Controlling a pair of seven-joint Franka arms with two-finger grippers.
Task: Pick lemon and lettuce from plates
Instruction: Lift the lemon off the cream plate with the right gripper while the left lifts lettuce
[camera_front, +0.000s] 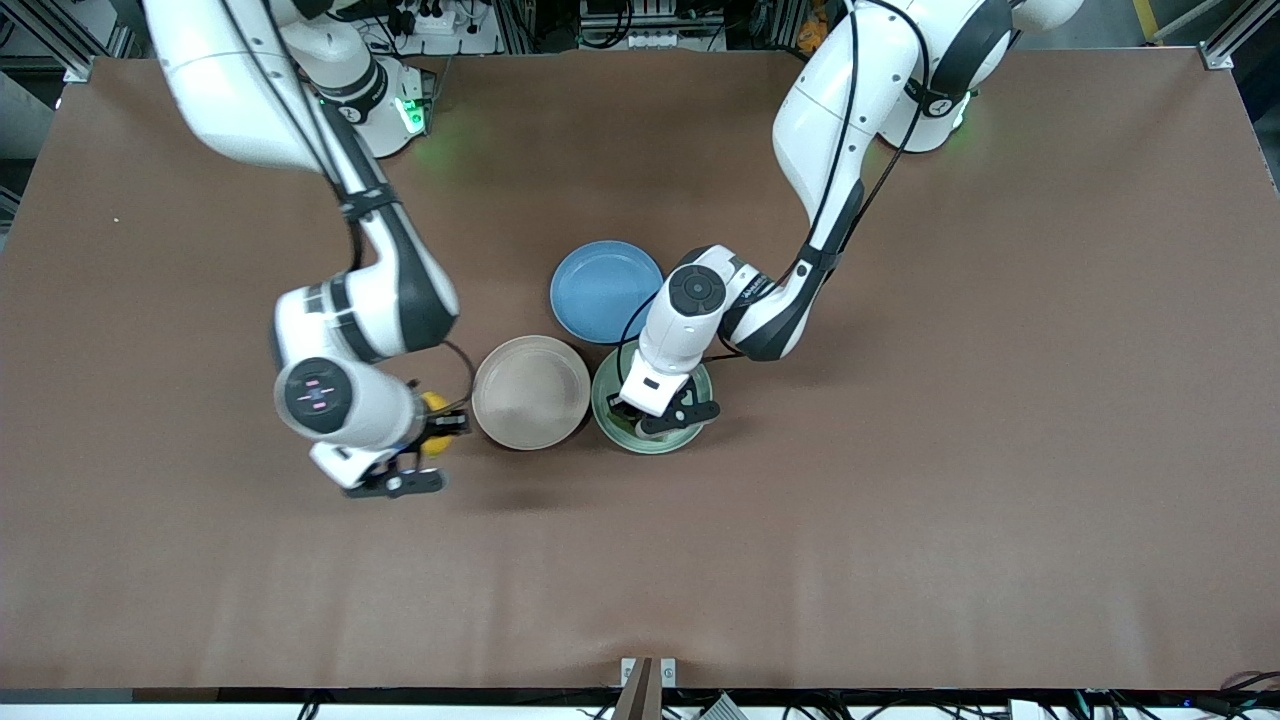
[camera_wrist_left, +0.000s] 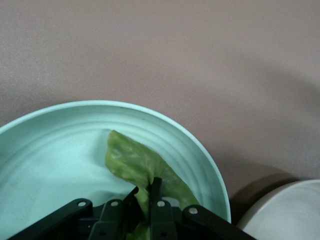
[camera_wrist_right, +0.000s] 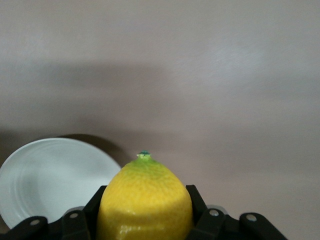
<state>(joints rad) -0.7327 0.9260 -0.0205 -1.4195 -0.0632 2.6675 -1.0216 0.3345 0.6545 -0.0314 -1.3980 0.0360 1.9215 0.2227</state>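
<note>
Front view: left hand (camera_front: 652, 420) is down in the mint green plate (camera_front: 700, 385), which sits on the brown desk (camera_front: 900, 450) toward the left arm's end, touching the beige-pink plate (camera_front: 531, 391) beside it. Left wrist view: left hand (camera_wrist_left: 145, 192) is pinched closed on the lettuce (camera_wrist_left: 132, 162), a wrinkly green leaf lying on the mint green plate (camera_wrist_left: 50, 150); fingers (camera_wrist_left: 156, 187) meet on the leaf's narrow end. Beige-pink plate (camera_wrist_left: 287, 215) shows at the edge.

Right hand (camera_front: 425, 440) is over bare desk just beside the beige-pink plate, toward the right arm's end. It grips the lemon (camera_front: 434, 410). Right wrist view: right hand (camera_wrist_right: 145, 210) clamps the lemon (camera_wrist_right: 145, 200) from both sides, stem tip pointing out; a plate (camera_wrist_right: 50, 175) lies on the desk nearby, apart from the lemon.

A blue plate (camera_front: 606, 290) lies farther from the camera than the other two, with nothing on it.
</note>
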